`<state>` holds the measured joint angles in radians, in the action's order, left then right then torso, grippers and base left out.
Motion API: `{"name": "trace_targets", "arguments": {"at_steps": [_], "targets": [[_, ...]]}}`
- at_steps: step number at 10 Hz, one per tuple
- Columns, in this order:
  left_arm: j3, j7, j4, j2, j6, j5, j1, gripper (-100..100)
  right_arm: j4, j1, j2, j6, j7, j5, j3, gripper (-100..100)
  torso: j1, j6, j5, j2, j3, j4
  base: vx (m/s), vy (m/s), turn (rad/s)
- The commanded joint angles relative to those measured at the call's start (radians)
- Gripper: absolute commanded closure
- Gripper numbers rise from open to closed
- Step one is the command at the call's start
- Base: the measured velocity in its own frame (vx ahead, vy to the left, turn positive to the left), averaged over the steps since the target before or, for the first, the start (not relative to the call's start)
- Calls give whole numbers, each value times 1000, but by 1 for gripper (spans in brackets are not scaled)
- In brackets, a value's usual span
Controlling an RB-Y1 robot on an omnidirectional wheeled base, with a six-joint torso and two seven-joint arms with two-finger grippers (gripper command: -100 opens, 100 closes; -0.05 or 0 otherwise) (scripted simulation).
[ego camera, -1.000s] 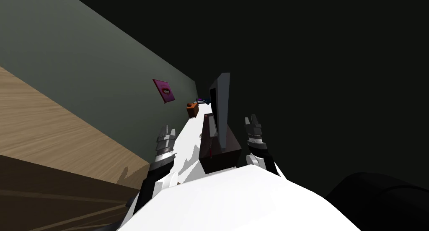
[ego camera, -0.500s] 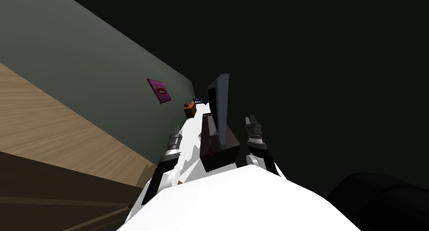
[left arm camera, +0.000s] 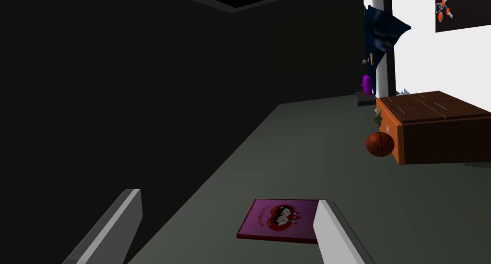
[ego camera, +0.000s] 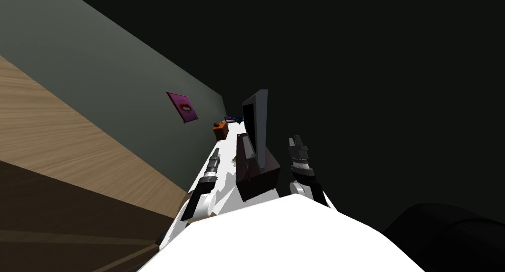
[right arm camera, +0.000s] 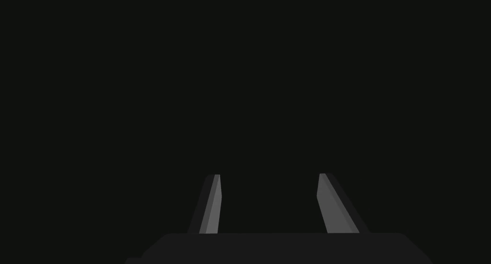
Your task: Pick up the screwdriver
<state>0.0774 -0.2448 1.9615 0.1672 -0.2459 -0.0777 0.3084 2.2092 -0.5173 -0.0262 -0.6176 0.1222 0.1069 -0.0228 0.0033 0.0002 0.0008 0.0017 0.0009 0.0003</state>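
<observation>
I cannot make out a screwdriver with certainty; a thin red streak lies on the dark brown box on the long white top. My left gripper hovers over that top just left of the box, fingers open with nothing between them. In the left wrist view the left gripper faces a purple picture on the grey-green wall. My right gripper is raised to the right of the box and stands open against darkness.
A dark flat screen stands on top of the box. Farther along the white top sit an orange-brown chest with a basketball on top of it, and dark blue and purple items. Wooden floor lies to the left.
My left arm has swung right, from beside the white top to over it, and turned edge-on. The head view shifted slightly. The right arm has not moved.
</observation>
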Motion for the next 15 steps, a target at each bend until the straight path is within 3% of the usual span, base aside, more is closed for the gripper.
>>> {"name": "trace_targets", "arguments": {"at_steps": [1, 4, 5, 6, 7, 8, 9, 10, 11, 13, 15], "targets": [[6, -11, -33, 5, 20, -2, -21, -100, 0, 0, 0, 0, 0, 0, 0, 0, 0, 0, 0, 0, 0, 0, -38, 38, -68], [31, -48, -125, 23, 94, -11, -94, -100, 0, 0, 0, 0, 0, 0, 0, 0, 0, -1, 0, 0, 0, 0, -45, 44, -107], [31, -48, -134, 23, 94, -11, -94, -100, 0, 0, 0, 0, 0, 0, 0, 0, 0, 0, 0, 1, 0, 0, -38, 40, -68], [43, -68, -168, 29, 133, -16, -133, -100, 0, 0, 0, 0, 0, 0, 0, 0, 0, -1, 0, 0, 0, 0, -38, 40, -119], [43, -68, -188, 29, 133, -16, -133, -100, 0, 0, 0, 0, 0, 0, 0, 0, 0, 0, 0, 0, 0, 0, -39, 39, -81], [56, -87, -216, 34, 175, -22, -172, -100, 0, 0, 0, 0, 0, 0, 0, 0, 0, -1, 0, 0, 0, 0, -48, 40, -138], [56, -87, -243, 34, 175, -22, -172, -100, 0, 0, 0, 0, 0, 0, 0, 0, 0, 0, 0, 0, 0, 0, -40, 34, -88], [68, -107, -280, 37, 217, -27, -212, -100, 0, 0, 0, 0, 0, 0, 0, 0, -1, -1, 0, 0, 0, 0, -37, 41, -135], [68, -107, -299, 37, 217, -27, -212, -100, 0, 0, 0, 0, 0, 0, 0, 0, 0, 0, 0, 0, 0, 0, -33, 35, -72], [92, -145, -384, 40, 287, -39, -292, -100, 0, 0, 0, 0, 0, 0, 0, 0, -1, 0, 0, 0, 0, 0, -53, 36, -160], [92, -145, -413, 40, 306, -39, -292, -100, 0, 0, 0, 0, 0, 0, 0, 0, 0, -1, 0, 0, 0, 0, -28, 23, -39]]}}
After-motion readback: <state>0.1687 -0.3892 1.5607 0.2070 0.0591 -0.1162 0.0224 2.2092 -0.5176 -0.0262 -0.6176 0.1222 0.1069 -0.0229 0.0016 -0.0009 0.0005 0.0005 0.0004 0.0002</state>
